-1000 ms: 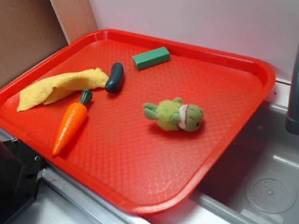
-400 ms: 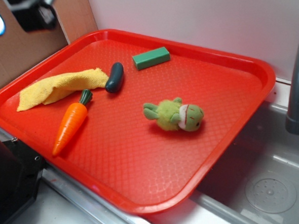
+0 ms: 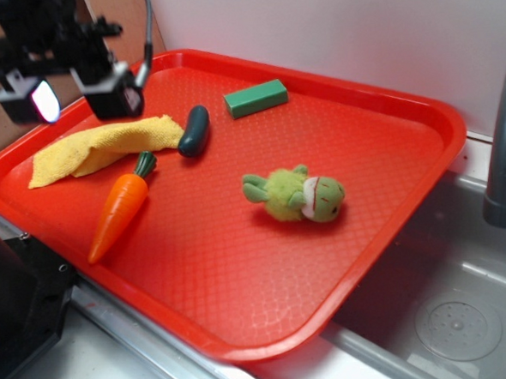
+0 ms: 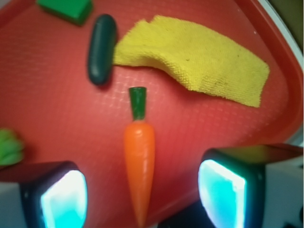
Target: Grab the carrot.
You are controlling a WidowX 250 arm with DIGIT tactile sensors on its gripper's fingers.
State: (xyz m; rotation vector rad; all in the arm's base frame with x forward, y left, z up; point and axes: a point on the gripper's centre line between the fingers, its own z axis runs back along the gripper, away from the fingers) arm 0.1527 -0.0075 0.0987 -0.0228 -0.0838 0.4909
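Note:
The orange toy carrot (image 3: 119, 211) with a dark green stem cap lies on the red tray (image 3: 241, 276) near its left front edge, stem pointing to the back. My gripper (image 3: 75, 90) hangs open and empty high above the yellow cloth, up and left of the carrot. In the wrist view the carrot (image 4: 139, 161) lies lengthways between my two spread fingers, its tip toward the camera, well below them. One finger pad (image 4: 64, 199) glows cyan at the lower left, the other at the lower right.
A yellow cloth (image 3: 96, 147) lies behind the carrot. A dark green toy cucumber (image 3: 193, 130) lies beside the stem. A green block (image 3: 255, 97) sits at the back. A green plush toy (image 3: 296, 195) lies mid-tray. A sink and grey faucet (image 3: 503, 140) stand at right.
My gripper has come into view at the top left and moved down and right, toward the cloth and carrot. The objects on the tray have not moved.

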